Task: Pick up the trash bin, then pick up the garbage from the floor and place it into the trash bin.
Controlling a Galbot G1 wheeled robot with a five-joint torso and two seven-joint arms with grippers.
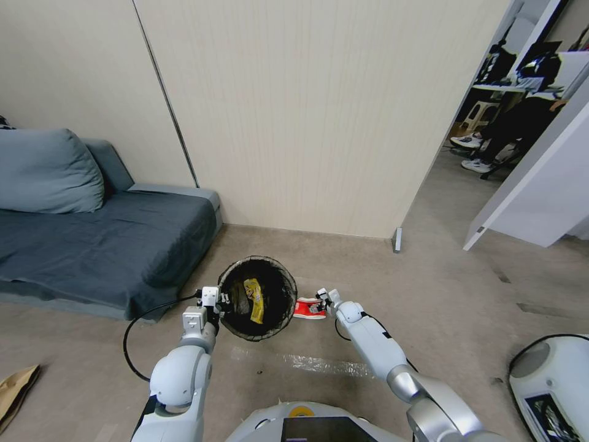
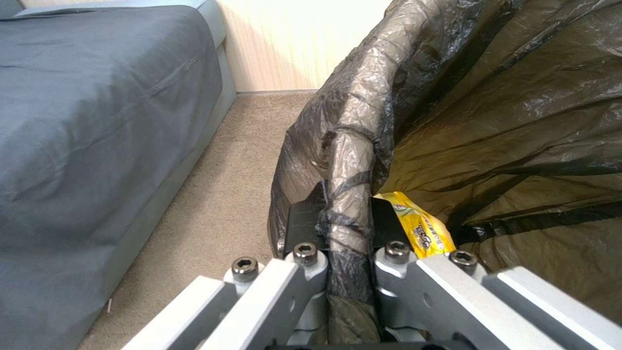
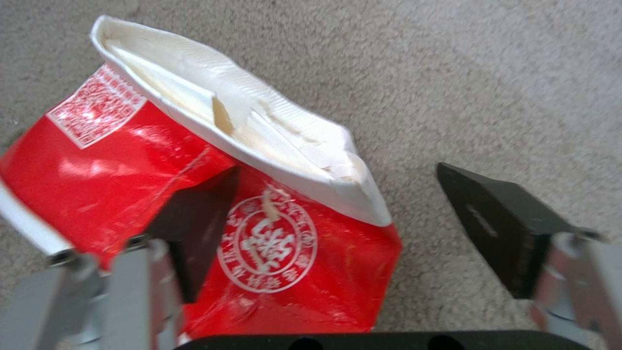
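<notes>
The trash bin (image 1: 279,307), lined with a dark bag, is in front of me with a yellow snack wrapper (image 1: 254,299) inside. My left gripper (image 1: 224,301) is shut on its near-left rim; the left wrist view shows the fingers (image 2: 304,223) clamping the bag-covered rim (image 2: 350,160), with the yellow wrapper (image 2: 421,233) just past them. A red-and-white packet (image 1: 308,309) of garbage lies on the carpet right of the bin. My right gripper (image 1: 320,298) hovers open just above it; one finger (image 3: 201,223) is over the packet (image 3: 116,165), the other (image 3: 502,223) over bare carpet.
A grey sofa (image 1: 104,239) stands at the left, close to the bin. A crumpled brown paper bag (image 1: 15,390) lies at the lower left. A black cable (image 1: 132,331) loops out from my left arm. A doorway (image 1: 466,184) opens at the right.
</notes>
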